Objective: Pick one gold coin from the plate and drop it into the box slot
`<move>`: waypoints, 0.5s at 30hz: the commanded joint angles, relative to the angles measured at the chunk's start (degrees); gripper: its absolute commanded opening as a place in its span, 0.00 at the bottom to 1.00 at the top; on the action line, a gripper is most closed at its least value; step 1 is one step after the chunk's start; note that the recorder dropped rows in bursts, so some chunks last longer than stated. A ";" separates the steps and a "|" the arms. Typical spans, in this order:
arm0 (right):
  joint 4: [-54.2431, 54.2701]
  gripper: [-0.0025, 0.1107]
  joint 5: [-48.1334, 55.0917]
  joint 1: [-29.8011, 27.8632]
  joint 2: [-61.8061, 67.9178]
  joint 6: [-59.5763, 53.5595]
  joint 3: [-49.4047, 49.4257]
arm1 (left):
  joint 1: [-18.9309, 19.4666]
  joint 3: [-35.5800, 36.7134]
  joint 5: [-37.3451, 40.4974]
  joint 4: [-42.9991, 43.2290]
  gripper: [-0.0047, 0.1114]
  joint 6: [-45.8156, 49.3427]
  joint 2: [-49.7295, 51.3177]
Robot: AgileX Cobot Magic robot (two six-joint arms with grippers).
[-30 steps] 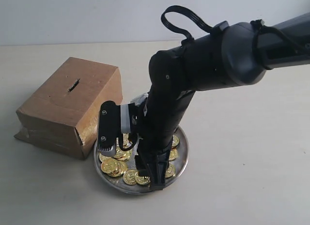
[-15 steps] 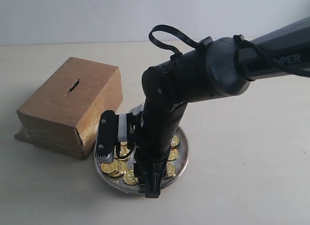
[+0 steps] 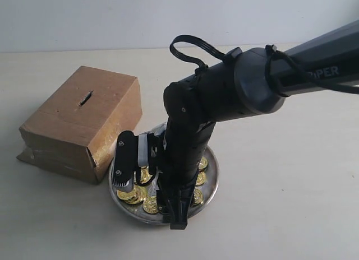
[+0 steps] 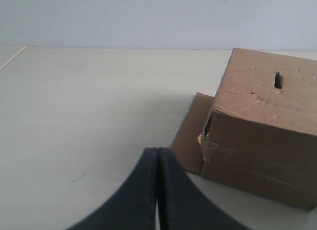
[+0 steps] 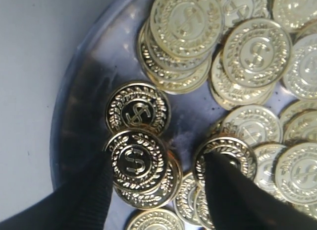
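R gripper [image 5: 157, 190] sank lower into plate [image 5: 94, 91], jaws apart over coins [image 5: 255, 51]; L gripper [image 4: 157, 155] clenched.

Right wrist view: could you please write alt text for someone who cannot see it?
The right gripper, open, hangs over a shiny plate of gold coins, its two dark fingers either side of a dollar-sign coin near the rim.

A pale beige table [image 3: 291, 204] fills the frame. A cardboard box [image 3: 73, 125] sits at left, with a metal plate [image 3: 213, 176] just beside it, at lower centre.
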 commanded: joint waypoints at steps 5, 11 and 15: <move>-0.40 0.50 -0.82 0.08 0.33 0.30 -0.40 | -0.35 -0.03 -0.08 -0.45 0.04 0.04 -0.23; 0.10 0.50 -0.43 0.08 0.26 0.30 -0.40 | -0.35 -0.03 -0.08 -0.45 0.04 0.04 -0.23; 0.10 0.50 -0.43 0.08 0.26 0.30 -0.40 | -0.35 -0.03 -0.08 -0.45 0.04 0.04 -0.23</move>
